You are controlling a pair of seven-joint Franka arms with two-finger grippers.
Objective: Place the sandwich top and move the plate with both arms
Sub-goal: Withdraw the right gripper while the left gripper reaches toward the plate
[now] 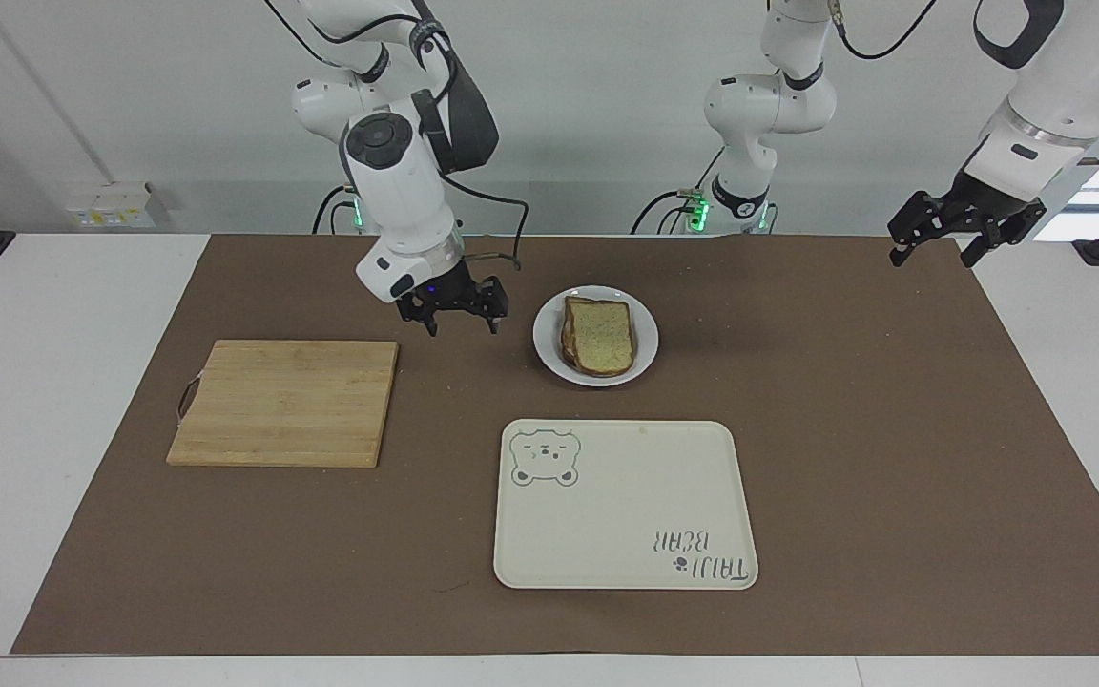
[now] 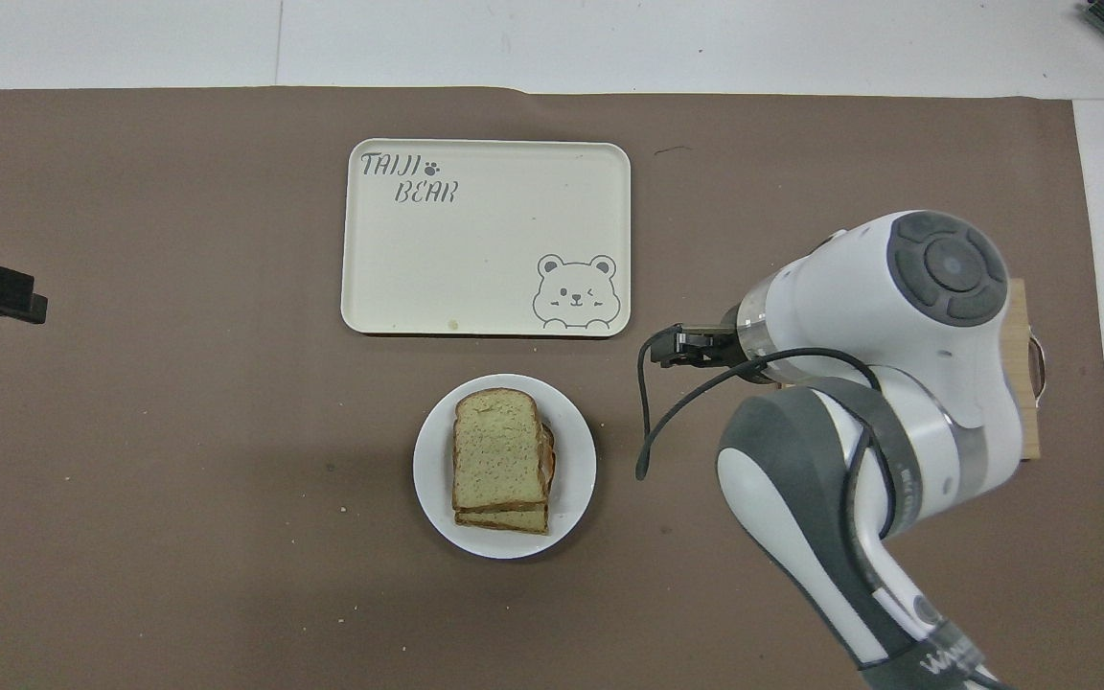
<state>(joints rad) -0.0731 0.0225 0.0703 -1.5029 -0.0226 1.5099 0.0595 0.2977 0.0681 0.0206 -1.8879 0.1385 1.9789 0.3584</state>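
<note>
Resting on the plate (image 1: 646,336), the sandwich top (image 1: 600,336) lies free; right end effector (image 1: 462,322) wide, empty.

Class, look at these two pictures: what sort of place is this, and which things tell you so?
Probably a robotics lab set up as a mock kitchen: robot arms stand at a table with a sandwich on a plate, a tray and a wooden cutting board.

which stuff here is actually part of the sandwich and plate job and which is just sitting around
Part of the job:
sandwich top, lying on the stack on the plate
plate
right gripper, open, over the mat between board and plate
left gripper, open, waiting over the mat's corner

Just lying about:
cutting board
bear tray
</note>
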